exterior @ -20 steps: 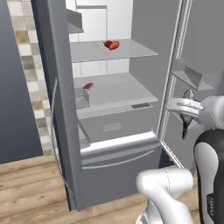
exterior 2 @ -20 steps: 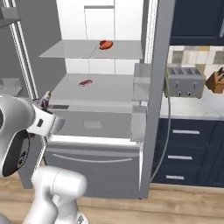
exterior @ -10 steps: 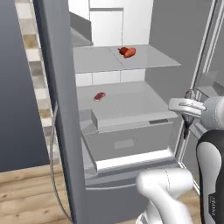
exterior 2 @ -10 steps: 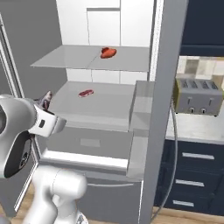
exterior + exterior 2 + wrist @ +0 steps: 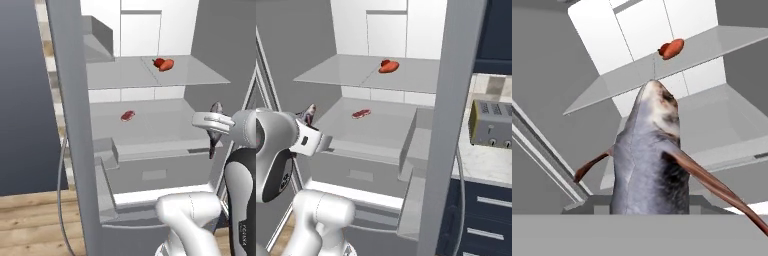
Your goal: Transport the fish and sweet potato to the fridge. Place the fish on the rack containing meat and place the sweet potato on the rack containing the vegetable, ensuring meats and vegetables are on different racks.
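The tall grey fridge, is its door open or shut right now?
Open. The grey fridge shows its white interior, with the pink-red meat slab on the lower shelf and a deep-red vegetable beside an orange one on the upper shelf.

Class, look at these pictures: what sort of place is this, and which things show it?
A kitchen, rendered: an open fridge with food on its shelves, a toaster on a marble counter, and dark blue cabinets below.
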### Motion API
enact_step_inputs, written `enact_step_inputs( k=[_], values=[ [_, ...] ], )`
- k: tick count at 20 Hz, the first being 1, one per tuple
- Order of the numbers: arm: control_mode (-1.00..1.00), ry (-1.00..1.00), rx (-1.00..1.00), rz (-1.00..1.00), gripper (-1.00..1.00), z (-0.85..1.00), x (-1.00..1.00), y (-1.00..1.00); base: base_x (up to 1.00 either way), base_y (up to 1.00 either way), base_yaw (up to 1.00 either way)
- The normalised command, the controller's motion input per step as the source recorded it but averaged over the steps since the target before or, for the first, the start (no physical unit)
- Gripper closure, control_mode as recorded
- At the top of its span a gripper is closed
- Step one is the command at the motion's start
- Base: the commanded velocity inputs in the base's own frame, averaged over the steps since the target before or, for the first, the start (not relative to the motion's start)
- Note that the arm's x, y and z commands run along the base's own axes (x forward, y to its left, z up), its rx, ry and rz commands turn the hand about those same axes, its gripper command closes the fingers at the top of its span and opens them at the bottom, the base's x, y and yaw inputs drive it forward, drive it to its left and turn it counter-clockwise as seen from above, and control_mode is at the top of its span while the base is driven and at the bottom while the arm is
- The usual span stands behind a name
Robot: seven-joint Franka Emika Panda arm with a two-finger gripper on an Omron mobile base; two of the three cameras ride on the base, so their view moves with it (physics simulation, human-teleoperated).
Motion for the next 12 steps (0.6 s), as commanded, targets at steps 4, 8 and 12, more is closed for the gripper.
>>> enact_step_inputs(
  k=[4, 8, 12],
  values=[
    [1.00, 0.00, 0.00, 0.00, 1.00, 0.00, 0.00, 0.00, 0.80, -0.06, 0.00],
    [1.00, 0.00, 0.00, 0.00, 1.00, 0.00, 0.00, 0.00, 0.73, -0.38, 0.00],
    [1.00, 0.00, 0.00, 0.00, 1.00, 0.00, 0.00, 0.00, 0.42, -0.39, 0.00]
  ],
)
